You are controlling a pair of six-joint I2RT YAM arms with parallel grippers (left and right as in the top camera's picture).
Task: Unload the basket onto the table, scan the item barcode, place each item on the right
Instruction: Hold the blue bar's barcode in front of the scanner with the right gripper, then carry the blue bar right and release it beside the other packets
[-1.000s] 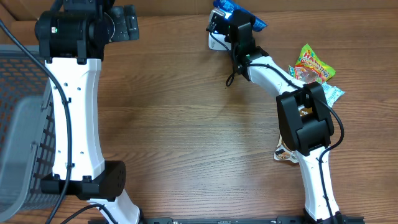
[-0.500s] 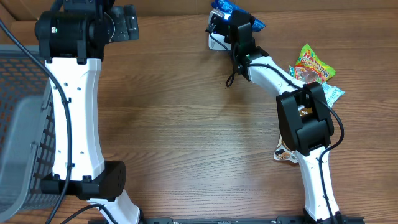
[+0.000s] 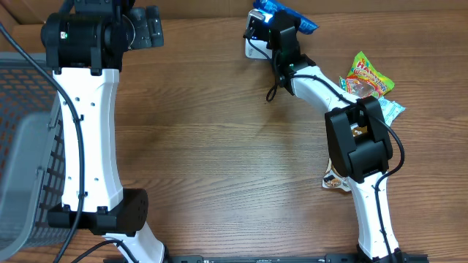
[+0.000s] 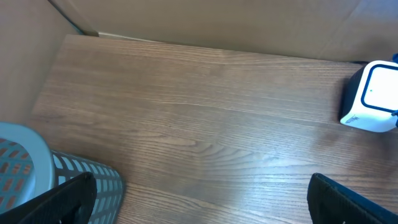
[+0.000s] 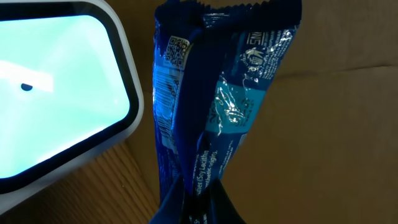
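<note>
- Upper centre of overhead frame: right gripper clenched on blue snack wrapper, pinching its lower end, wrapper standing upright.
- Small printed code on wrapper's left edge, the side nearest the lit window of the white barcode scanner; the two sit just beside each other, not touching.
- Left gripper spread wide, grasping nothing, above wood table.
- Grey mesh basket at left edge.
- Colourful snack bag at right edge.

The blue foil packet stands roughly upright, glossy and crinkled, with its sealed edge at the top and its lower end pinched narrow. A small printed code shows near its upper left corner. Just beside it on the left sits the white scanner, its window glowing pale cyan.
</note>
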